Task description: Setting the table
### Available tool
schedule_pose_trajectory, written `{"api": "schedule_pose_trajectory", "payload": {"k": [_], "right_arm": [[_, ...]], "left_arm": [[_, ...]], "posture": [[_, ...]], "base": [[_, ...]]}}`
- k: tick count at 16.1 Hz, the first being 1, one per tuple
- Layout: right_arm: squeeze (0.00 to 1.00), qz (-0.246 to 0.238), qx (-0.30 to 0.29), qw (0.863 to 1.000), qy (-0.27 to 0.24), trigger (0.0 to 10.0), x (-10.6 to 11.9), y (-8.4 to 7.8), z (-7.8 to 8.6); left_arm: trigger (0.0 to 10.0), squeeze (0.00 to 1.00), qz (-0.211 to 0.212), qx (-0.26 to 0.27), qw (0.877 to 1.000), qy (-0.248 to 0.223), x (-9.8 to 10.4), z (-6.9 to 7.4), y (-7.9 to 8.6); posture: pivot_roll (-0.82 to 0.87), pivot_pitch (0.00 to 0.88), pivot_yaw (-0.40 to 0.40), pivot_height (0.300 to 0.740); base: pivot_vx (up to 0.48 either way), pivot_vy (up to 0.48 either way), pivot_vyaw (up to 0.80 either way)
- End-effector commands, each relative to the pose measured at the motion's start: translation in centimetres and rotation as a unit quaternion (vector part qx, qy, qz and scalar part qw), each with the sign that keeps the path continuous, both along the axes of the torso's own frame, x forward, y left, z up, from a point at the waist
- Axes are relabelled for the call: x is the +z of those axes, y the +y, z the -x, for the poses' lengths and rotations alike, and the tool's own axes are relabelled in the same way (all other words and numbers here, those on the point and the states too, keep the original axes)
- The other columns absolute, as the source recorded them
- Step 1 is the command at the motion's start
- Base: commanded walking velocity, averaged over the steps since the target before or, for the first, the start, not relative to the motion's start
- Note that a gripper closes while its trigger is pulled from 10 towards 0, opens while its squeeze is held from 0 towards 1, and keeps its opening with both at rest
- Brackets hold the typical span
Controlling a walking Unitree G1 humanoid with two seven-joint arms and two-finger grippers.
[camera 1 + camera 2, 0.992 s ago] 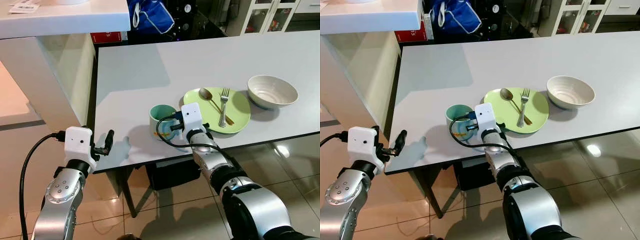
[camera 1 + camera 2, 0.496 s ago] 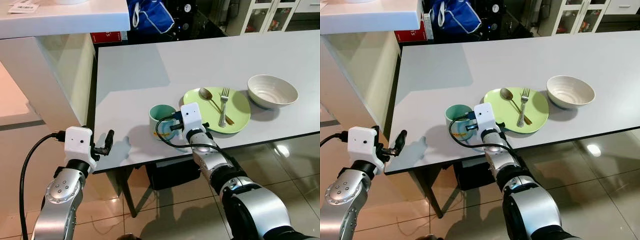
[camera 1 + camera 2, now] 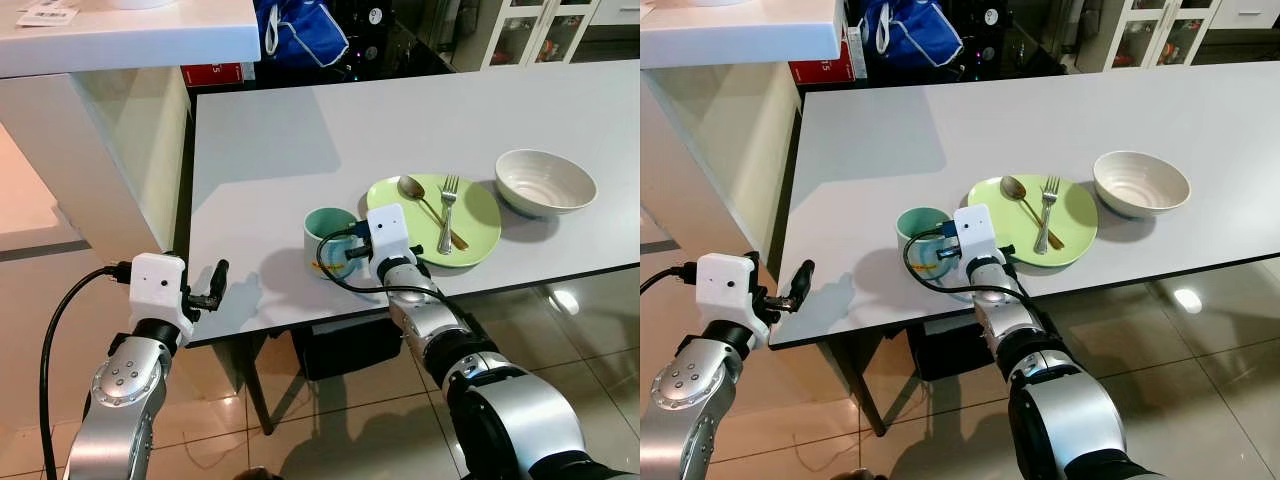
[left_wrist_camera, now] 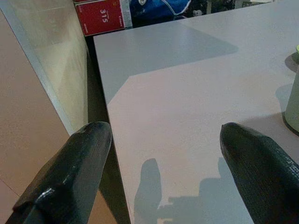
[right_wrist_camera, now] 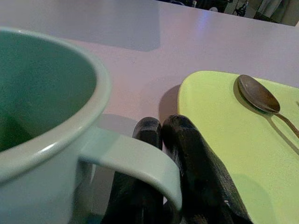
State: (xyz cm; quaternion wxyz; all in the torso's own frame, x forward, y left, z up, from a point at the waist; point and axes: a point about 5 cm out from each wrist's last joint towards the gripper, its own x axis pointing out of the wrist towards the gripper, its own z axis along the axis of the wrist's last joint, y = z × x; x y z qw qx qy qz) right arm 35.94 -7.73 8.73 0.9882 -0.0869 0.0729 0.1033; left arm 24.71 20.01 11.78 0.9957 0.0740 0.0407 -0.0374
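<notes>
Mug [image 3: 326,237] stood on counter [image 3: 270,160] just beside plate [image 3: 478,215], handle hooked by right hand [image 5: 161,140], fingers pressed together. Spoon [image 3: 424,203] and fork [image 3: 446,214] lay on plate, bowl [image 3: 544,182] alongside. Left hand [image 4: 163,182] spread wide at counter corner.

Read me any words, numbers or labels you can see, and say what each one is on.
"315": white digits on the red box beyond the table's far end, read in the left wrist view.
Smaller print beside those digits: too small to read.
Paper on the white counter: printed, but too blurred to read.
</notes>
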Motion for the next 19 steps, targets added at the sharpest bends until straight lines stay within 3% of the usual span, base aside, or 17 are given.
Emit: {"api": "schedule_pose_trajectory", "payload": {"k": [1,5,13,14,16,17,18,19], "right_arm": [[0.00,-0.001,0.000,1.000,-0.015,0.0,0.9,0.0,-0.5],[0.00,0.033,0.000,0.998,-0.051,0.0,1.7,0.3,-0.7],[0.00,0.050,-0.013,0.998,-0.039,0.0,1.9,0.8,-1.0],[0.00,0.063,-0.020,0.997,-0.024,10.0,1.3,0.6,-0.8],[0.00,0.073,-0.020,0.997,-0.014,10.0,0.7,0.5,-0.6],[0.30,0.074,-0.024,0.997,-0.010,10.0,0.6,0.3,-0.5],[1.00,0.074,-0.025,0.997,-0.009,10.0,0.5,0.2,-0.5],[1.00,0.071,-0.025,0.997,-0.006,10.0,0.5,0.2,-0.5]], "left_arm": [[10.0,0.00,-0.004,-0.002,1.000,-0.004,0.2,-0.2,-0.2],[10.0,0.00,-0.002,-0.003,1.000,-0.006,0.1,-0.3,-0.4],[10.0,0.00,-0.002,-0.002,1.000,-0.009,0.3,-0.3,-0.4],[10.0,0.00,-0.002,-0.001,1.000,-0.008,0.3,-0.2,-0.4],[10.0,0.00,-0.002,0.000,1.000,-0.008,0.3,-0.1,-0.4],[10.0,0.00,-0.002,0.000,1.000,-0.008,0.3,-0.1,-0.5],[10.0,0.00,-0.002,0.000,1.000,-0.008,0.3,-0.1,-0.5],[10.0,0.00,-0.002,-0.001,1.000,-0.008,0.3,-0.1,-0.5]], "posture": [[0.16,0.023,0.028,0.740],[0.15,0.017,0.023,0.740],[0.17,0.022,0.017,0.740],[0.18,0.028,0.016,0.740],[0.17,0.033,0.017,0.740],[0.17,0.033,0.016,0.740],[0.17,0.034,0.017,0.740],[0.17,0.038,0.016,0.740]], "base": [[0.000,0.000,0.00],[0.000,0.000,0.00],[0.000,0.000,0.00],[0.000,0.000,0.00],[0.000,0.000,0.00],[0.000,0.000,0.00],[0.000,0.000,0.00],[0.000,0.000,0.00]]}}
